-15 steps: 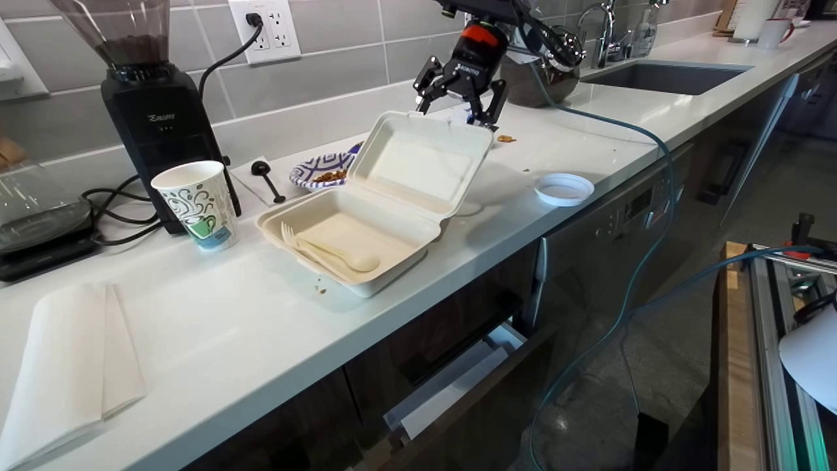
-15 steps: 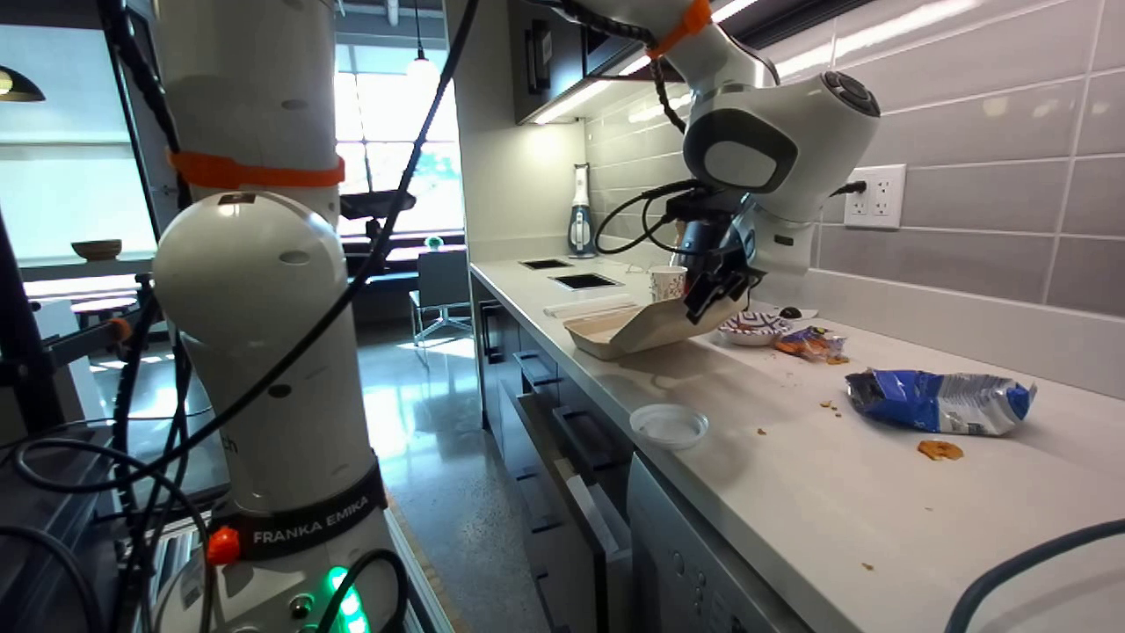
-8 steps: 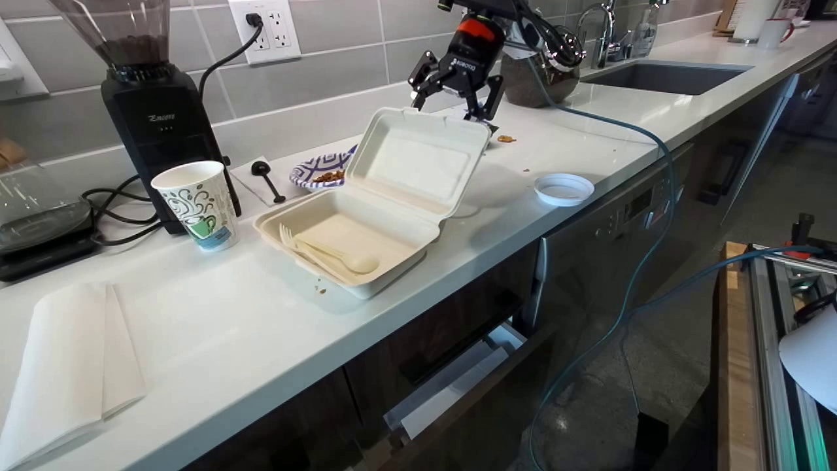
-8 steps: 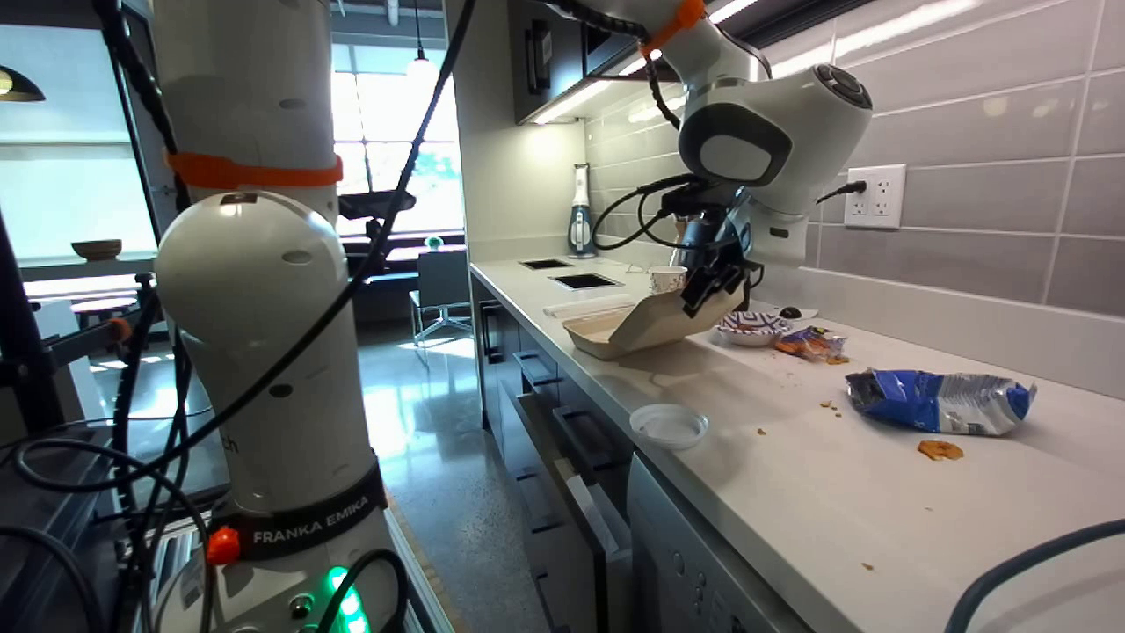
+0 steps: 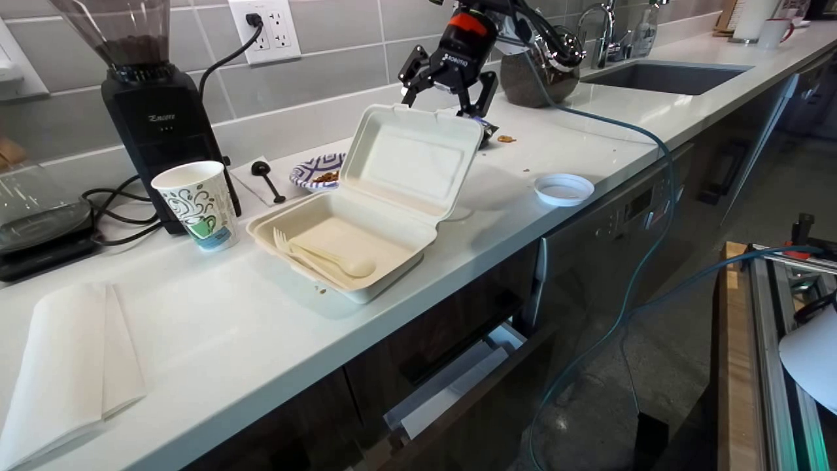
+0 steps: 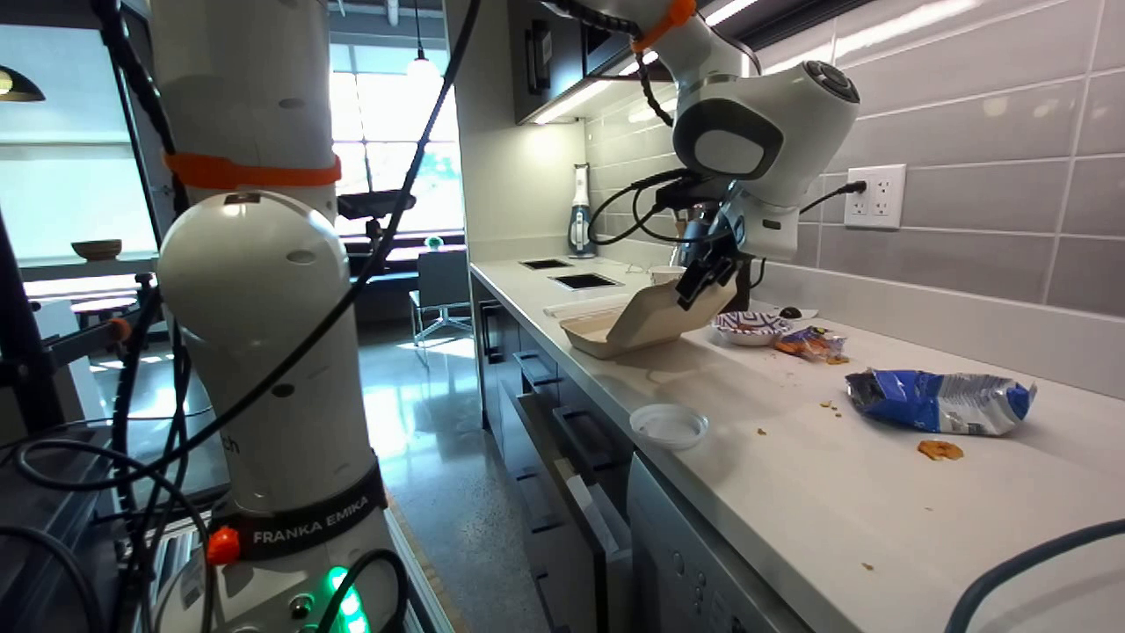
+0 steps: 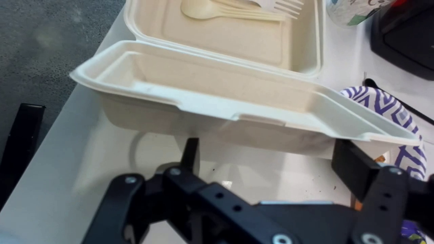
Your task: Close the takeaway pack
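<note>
The takeaway pack point(image 5: 353, 229), a cream hinged clamshell, rests on the counter with its lid point(image 5: 409, 160) tilted up and leaning back. A pale fork point(image 5: 282, 242) and spoon point(image 5: 356, 265) lie in its bottom half. My gripper point(image 5: 437, 106) is behind the lid, near its upper edge, jaws spread wide with nothing between them. In the wrist view both fingers point(image 7: 191, 152) point at the lid's outer face point(image 7: 217, 127); the right fingertip meets or nearly meets it, and contact at the left one cannot be told. An exterior view also shows the gripper point(image 6: 706, 277) against the lid's back.
A paper cup point(image 5: 199, 206) and black grinder point(image 5: 163, 124) stand beside the pack. Behind it is a patterned bowl point(image 6: 751, 327) with food. A white round plastic lid point(image 5: 563, 190) sits near the counter edge, a blue snack bag point(image 6: 940, 400) farther back. Below, a drawer point(image 5: 458, 392) is pulled out.
The lid has tipped a little more upright as my gripper moved toward the grinder side. The whole pack has slid slightly the same way. The jaws stay spread.
</note>
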Controlling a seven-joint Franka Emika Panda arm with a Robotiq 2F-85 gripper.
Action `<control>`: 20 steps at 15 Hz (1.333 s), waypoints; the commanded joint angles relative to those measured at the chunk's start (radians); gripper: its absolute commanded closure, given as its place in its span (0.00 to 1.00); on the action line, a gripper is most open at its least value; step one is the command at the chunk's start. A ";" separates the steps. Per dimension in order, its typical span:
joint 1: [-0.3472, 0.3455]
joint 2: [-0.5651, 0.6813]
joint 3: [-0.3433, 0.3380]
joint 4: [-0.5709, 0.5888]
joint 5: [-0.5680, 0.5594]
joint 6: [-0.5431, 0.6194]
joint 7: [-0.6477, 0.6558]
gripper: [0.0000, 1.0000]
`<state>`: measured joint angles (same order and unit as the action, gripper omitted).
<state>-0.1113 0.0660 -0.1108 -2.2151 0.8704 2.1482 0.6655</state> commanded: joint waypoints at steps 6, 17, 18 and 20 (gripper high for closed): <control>0.013 -0.022 0.007 0.011 -0.042 -0.031 -0.051 0.00; 0.025 -0.032 0.023 0.027 -0.050 -0.077 -0.149 0.00; 0.026 -0.030 0.025 0.032 -0.048 -0.082 -0.154 0.00; 0.028 -0.021 0.030 0.043 -0.048 -0.086 -0.159 0.00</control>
<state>-0.0886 0.0323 -0.0821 -2.1956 0.8353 2.0940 0.5203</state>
